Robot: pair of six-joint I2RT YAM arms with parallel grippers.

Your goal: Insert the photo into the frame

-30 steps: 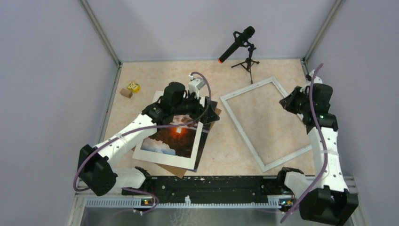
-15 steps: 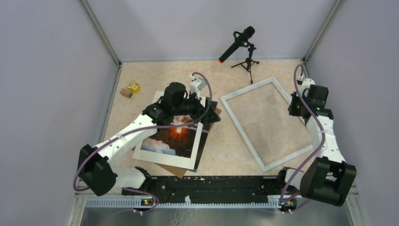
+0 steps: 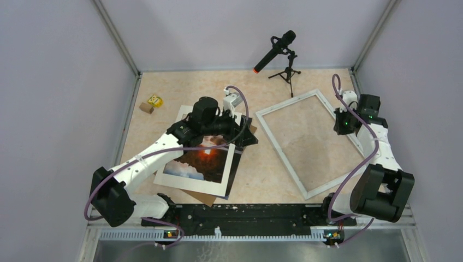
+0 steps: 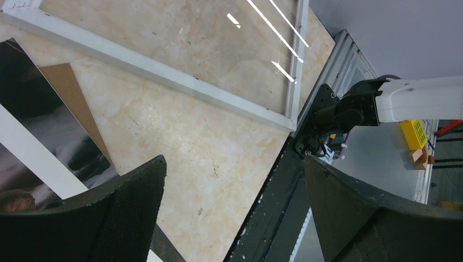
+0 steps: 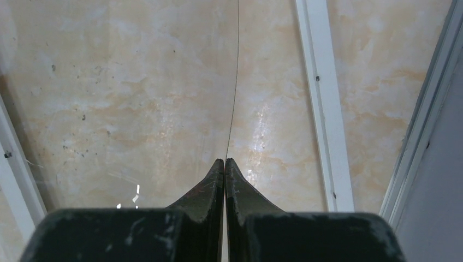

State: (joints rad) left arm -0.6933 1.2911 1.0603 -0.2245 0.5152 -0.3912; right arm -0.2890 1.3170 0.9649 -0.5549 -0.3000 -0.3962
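Far from photo (image 3: 203, 161), right gripper (image 5: 225, 161) pinches pane (image 5: 234, 82) edge over frame (image 5: 322, 109).

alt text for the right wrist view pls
The right gripper, jaws shut, appears to pinch a clear sheet, seen edge-on as a fine line. Below lies the beige table, crossed by a white strip of the frame.

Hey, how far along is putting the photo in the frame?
Done: nothing; the photo lies at left, apart from the frame. In hand: open left end effector over the photo's far end; right end effector shut over the frame. Left: grasp, carry and seat the photo.
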